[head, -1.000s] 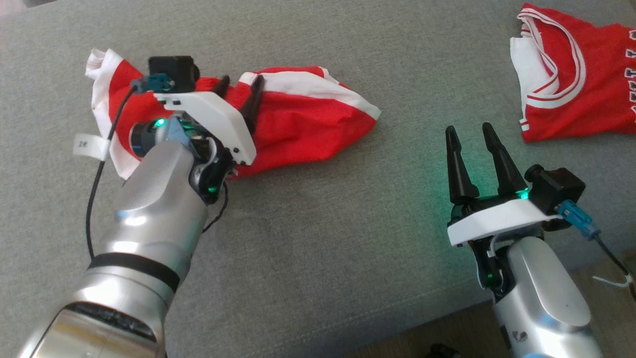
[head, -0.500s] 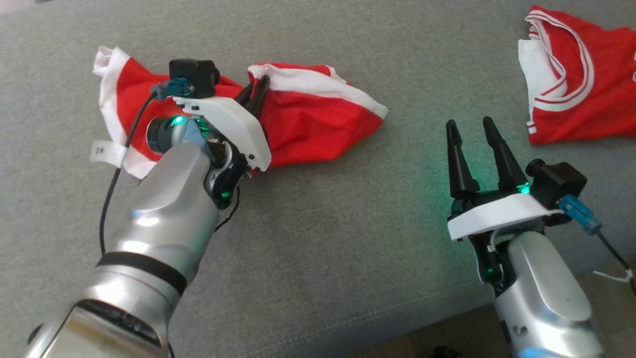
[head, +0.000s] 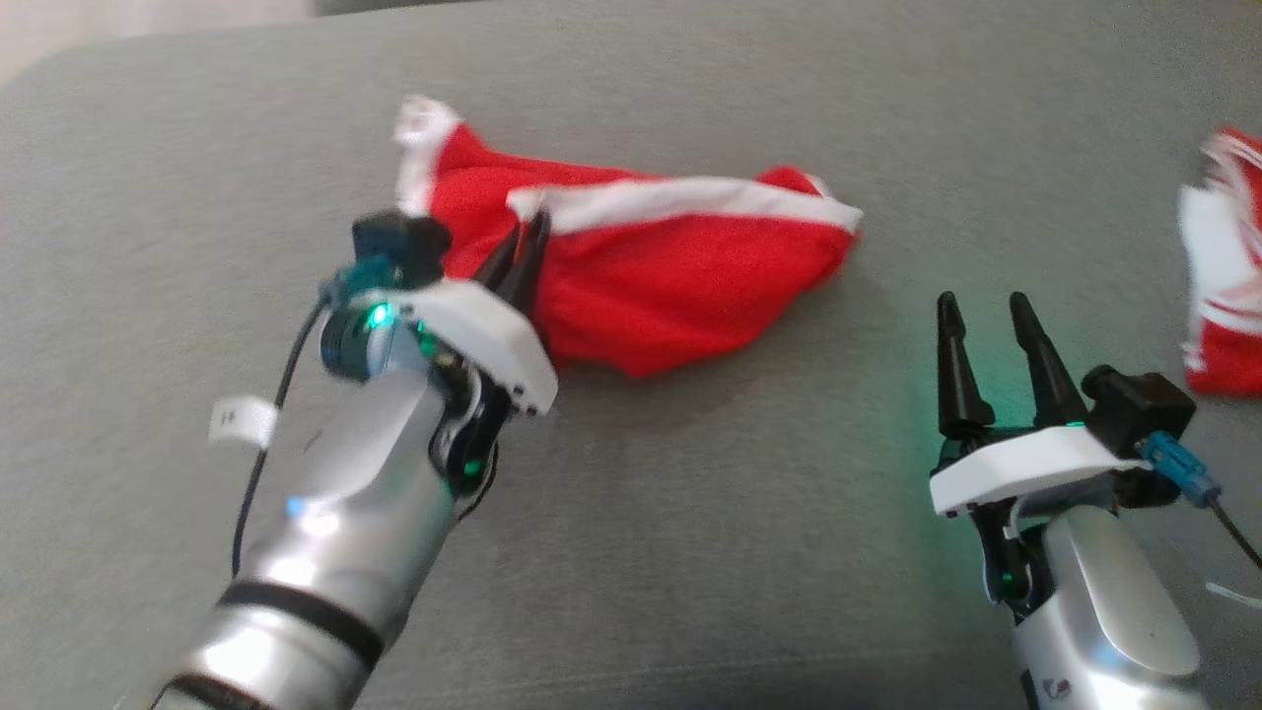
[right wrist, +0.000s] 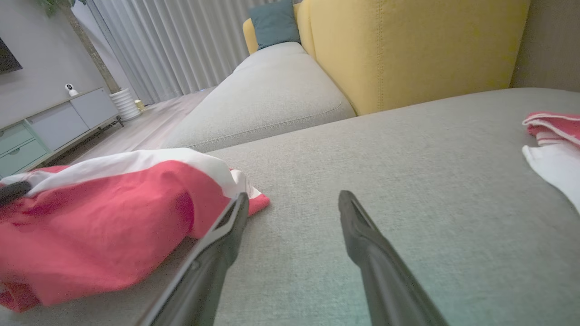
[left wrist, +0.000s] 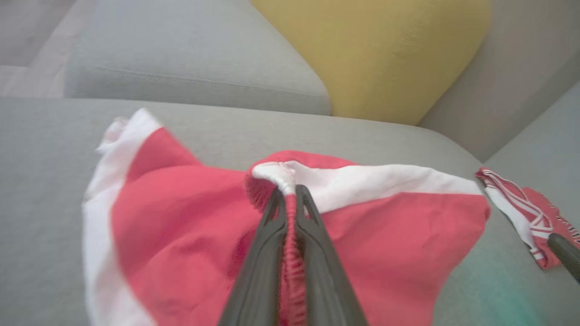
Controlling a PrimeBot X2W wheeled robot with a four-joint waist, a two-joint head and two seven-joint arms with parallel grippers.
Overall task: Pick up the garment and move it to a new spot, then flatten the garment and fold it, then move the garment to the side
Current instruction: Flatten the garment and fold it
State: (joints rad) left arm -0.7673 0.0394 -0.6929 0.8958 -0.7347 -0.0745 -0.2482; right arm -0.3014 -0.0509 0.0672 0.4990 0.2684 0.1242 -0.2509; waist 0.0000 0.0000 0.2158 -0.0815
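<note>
Head view, left pincer (head: 527,239): clenched on the white-banded hem of the garment (head: 670,286), pinching a gathered fold, likely so the cloth lifts in one piece.
Head view, garment: bunched on the grey sofa seat (head: 690,513) toward 12 o'clock, its 3 o'clock end touching the seat.
Head view, right pincer (head: 983,306): released, fingers spread, parked at 4 o'clock apart from the cloth, probably kept free for flattening.
Head view, second red garment (head: 1218,296): blurred at 3 o'clock, well apart.
Left wrist view, grip (left wrist: 288,192): red fabric sandwiched between both fingers, white band at the tips; yellow cushion (left wrist: 385,54) at 1 o'clock.
Right wrist view, garment (right wrist: 90,217): puffed up at 9 o'clock, just beside one spread finger, no contact to be made out.
</note>
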